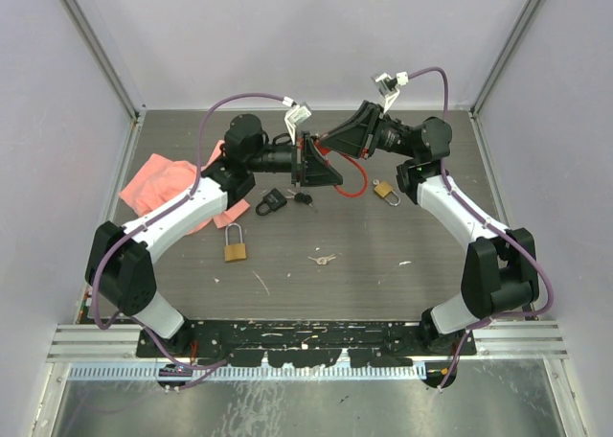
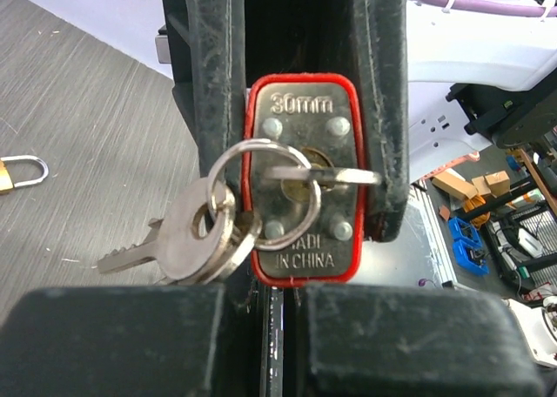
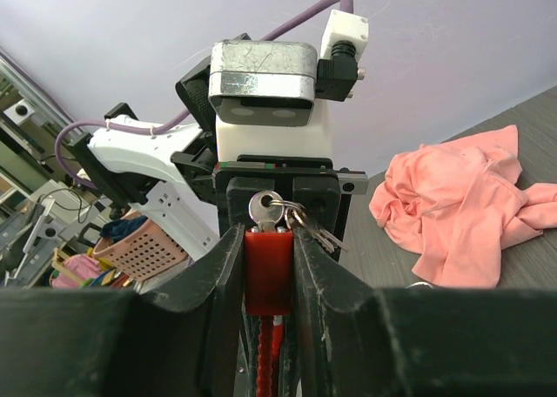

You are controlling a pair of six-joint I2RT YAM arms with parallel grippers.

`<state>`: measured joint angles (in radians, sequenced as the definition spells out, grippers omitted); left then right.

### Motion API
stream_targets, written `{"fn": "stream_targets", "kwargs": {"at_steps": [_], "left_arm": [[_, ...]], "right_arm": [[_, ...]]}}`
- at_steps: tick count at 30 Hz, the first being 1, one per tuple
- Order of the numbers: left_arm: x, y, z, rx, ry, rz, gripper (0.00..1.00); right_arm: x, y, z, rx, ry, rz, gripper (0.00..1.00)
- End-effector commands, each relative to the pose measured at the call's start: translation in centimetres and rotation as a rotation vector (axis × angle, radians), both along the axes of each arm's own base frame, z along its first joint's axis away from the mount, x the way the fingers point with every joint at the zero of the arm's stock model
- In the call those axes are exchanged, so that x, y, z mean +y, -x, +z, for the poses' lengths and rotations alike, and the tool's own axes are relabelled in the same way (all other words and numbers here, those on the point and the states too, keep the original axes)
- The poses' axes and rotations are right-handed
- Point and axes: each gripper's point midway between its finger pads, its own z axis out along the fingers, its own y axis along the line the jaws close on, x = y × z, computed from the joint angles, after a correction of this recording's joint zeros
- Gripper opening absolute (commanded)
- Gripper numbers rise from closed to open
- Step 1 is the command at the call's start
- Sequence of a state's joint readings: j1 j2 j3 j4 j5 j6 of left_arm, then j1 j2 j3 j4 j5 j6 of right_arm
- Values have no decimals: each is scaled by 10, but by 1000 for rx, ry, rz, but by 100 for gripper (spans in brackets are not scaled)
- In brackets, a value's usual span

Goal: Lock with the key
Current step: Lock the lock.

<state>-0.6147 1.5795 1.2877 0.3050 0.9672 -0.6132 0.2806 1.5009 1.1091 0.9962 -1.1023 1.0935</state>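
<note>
The red padlock [image 3: 268,275] is clamped between the fingers of my right gripper [image 3: 268,240], keyhole end towards the left arm; its red cable shackle [image 1: 359,182] hangs below. In the left wrist view the padlock's base [image 2: 300,214] faces me with the key [image 2: 335,176] in the keyhole. A ring with spare keys [image 2: 187,240] hangs from it. My left gripper [image 2: 283,327] is shut just short of the key, with nothing seen between its jaws. From above, the left gripper [image 1: 311,165] and right gripper [image 1: 332,149] meet nose to nose over the table's far middle.
A pink cloth [image 1: 163,183] lies at the far left. On the table are a brass padlock [image 1: 235,245], a black padlock [image 1: 271,202] with keys, a small brass padlock [image 1: 386,190] and a loose key pair [image 1: 323,260].
</note>
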Motion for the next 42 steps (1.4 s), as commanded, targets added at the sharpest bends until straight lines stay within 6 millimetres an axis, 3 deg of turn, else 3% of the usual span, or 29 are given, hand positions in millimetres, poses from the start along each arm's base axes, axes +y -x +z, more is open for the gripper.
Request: {"fn": "stream_targets", "kwargs": {"at_steps": [1,14,32,42], "left_arm": [[9,4,43,-129,100,30,0],[8,9,43,-121,115,-13,0],[-1,3,38,-86,112,-32,0],[1,3,47,-106,135,-17,0]], "right_arm": [[0,12,13,-70,-14,3,1],[-3,1,14,-54,-26,-26,1],[1,7,13,-49,-27,-5,1],[1,7,8,-41,-22,-8,1]]}}
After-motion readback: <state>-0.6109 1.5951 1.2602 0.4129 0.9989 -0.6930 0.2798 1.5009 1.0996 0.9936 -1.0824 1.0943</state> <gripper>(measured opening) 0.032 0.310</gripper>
